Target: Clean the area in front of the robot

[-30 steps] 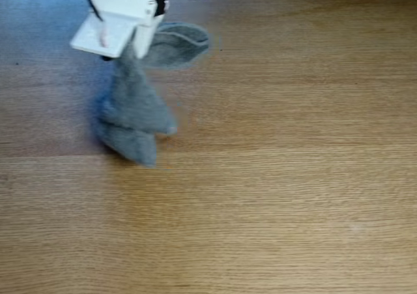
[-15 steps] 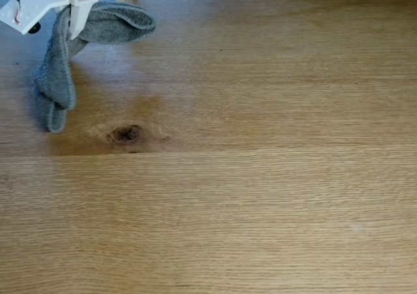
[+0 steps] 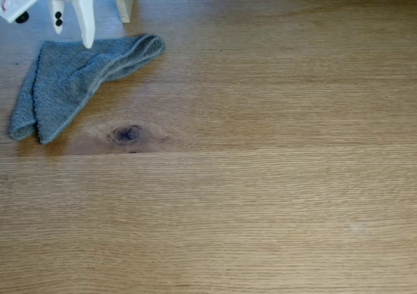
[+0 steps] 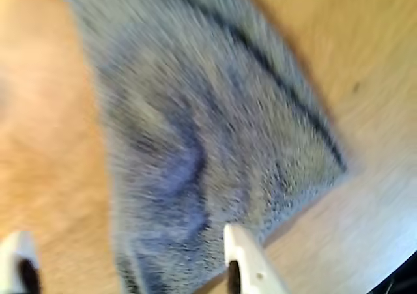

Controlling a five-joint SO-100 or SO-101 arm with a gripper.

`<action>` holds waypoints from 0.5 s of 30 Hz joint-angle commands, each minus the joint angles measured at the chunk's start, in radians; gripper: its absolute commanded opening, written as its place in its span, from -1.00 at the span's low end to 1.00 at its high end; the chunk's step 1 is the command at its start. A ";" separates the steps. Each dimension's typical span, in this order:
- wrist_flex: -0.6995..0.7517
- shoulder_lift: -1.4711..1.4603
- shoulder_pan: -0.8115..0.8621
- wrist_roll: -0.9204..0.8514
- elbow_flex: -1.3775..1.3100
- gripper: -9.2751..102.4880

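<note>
The area is a light-brown oak tabletop [image 3: 260, 190] with a small dark knot [image 3: 127, 133]. A grey towelling cloth [image 3: 71, 79] lies folded and bent on it at the far left in the fixed view, one edge rolled. The white robot gripper [image 3: 73, 36] hovers at the top left, just over the cloth's upper edge, open, with nothing between its fingers. In the wrist view the cloth [image 4: 208, 131] is blurred below the gripper [image 4: 127, 238], and a white fingertip [image 4: 251, 261] stands over its near edge.
A white upright post [image 3: 124, 0] stands at the table's far edge beside the gripper. A plank seam [image 3: 293, 150] runs across the tabletop. Bare wood stretches to the right and towards the front.
The gripper carried the hanging cloth to the left, then opened and let it go. The cloth now lies folded over on itself on the table, and the knot is uncovered.
</note>
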 commanded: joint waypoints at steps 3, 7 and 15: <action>-0.008 0.195 -0.201 0.015 -0.026 -0.61; -0.005 0.235 -0.367 0.018 -0.026 -0.84; 0.115 0.209 -0.698 0.077 -0.025 -0.84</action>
